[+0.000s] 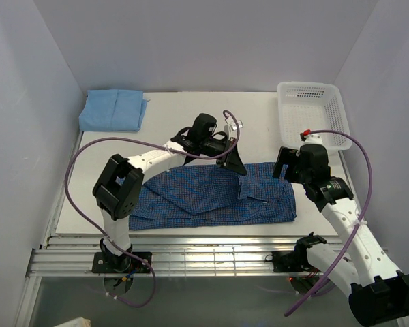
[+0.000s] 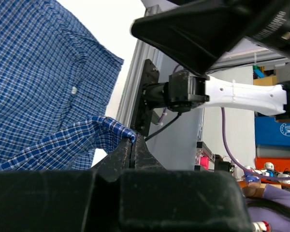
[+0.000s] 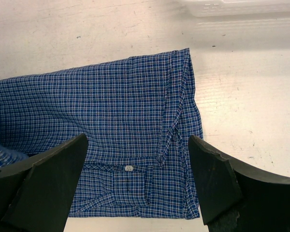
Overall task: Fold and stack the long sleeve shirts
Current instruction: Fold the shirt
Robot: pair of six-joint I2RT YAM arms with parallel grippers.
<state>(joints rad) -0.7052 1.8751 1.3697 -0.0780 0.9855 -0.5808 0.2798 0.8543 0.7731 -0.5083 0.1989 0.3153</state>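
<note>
Your left gripper [image 2: 132,145] is clenched on a lifted edge of the dark blue checked shirt [image 1: 218,194]. The rest of that shirt lies spread on the table [image 1: 191,116], nearer you than the white mesh basket [image 1: 286,109] and to its left. Your right gripper [image 3: 137,140] is released, its fingers wide apart above the shirt's end closest to the basket, where a cuff button shows. The plain light blue shirt [image 1: 114,110] sits folded well left of the basket, level with it.
</note>
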